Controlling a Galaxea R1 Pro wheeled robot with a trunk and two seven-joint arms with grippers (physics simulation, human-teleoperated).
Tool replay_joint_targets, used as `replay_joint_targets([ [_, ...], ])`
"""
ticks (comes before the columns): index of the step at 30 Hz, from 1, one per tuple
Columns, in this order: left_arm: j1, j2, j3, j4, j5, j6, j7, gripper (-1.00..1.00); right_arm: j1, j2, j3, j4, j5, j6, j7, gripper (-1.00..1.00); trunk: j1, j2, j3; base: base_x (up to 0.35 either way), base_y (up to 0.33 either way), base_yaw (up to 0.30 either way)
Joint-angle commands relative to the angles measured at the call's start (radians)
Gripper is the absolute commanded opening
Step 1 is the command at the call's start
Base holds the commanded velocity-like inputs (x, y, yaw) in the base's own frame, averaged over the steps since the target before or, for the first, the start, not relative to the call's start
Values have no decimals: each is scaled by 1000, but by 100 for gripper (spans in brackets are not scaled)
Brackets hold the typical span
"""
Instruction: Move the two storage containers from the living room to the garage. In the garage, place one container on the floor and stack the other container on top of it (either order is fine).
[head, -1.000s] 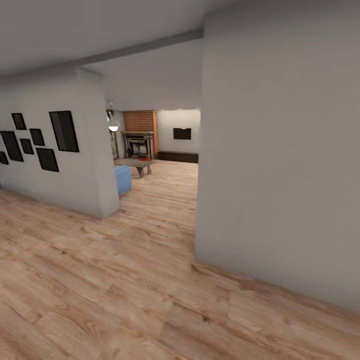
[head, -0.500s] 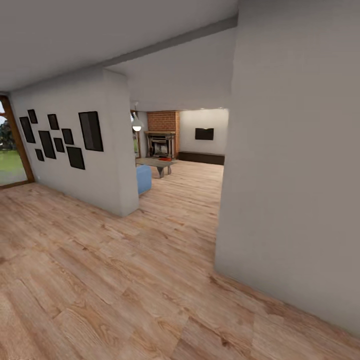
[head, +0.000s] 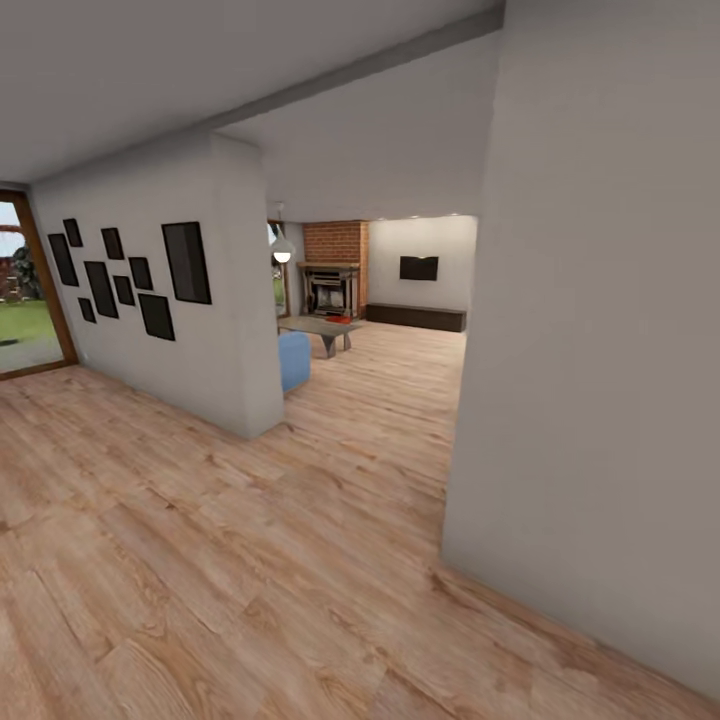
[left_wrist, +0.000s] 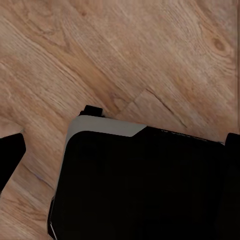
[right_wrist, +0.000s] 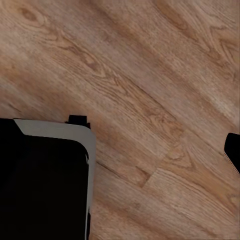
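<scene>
Through the opening ahead lies the living room (head: 400, 340), with its brick fireplace (head: 333, 285) at the far end. A small orange-red patch (head: 342, 319) sits on the low table (head: 318, 327) there; it is too far off to tell whether it is the storage containers. The garage is out of view. My left gripper (left_wrist: 120, 155) hangs open over the wood planks, with dark fingertips (left_wrist: 9, 156) at the picture's edges and nothing between them. My right gripper (right_wrist: 120, 150) is also open and empty, and one fingertip (right_wrist: 233, 150) shows at the edge.
A grey wall corner (head: 590, 400) stands close on the right. A wall stub (head: 235, 300) with black picture frames (head: 186, 262) narrows the passage on the left. A blue sofa end (head: 294, 360) pokes out behind it. A glass door (head: 25, 290) is at far left. My dark base (left_wrist: 145, 185) is below.
The whole head view has swung left, bringing the glass door into sight and shifting the walls rightward. That is the camera moving; nothing in the rooms has moved.
</scene>
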Motion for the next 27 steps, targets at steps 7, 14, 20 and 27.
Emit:
replay_joint_targets([
  [7, 0, 0, 5, 0, 3, 0, 2, 100, -1, 0, 7, 3, -6, -6, -2, 100, 1, -1, 0, 322, 0, 0],
  [14, 0, 0, 5, 0, 3, 0, 2, 100, -1, -1, 7, 3, -6, -5, -2, 100, 1, -1, 0, 322, 0, 0],
  [20, 0, 0, 5, 0, 3, 0, 2, 100, -1, -3, 7, 3, -6, -6, -2, 100, 1, -1, 0, 322, 0, 0],
  [27, 0, 1, 5, 0, 4, 0, 2, 100, -1, -3, 7, 3, -5, -5, -2, 100, 1, -1, 0, 322, 0, 0],
])
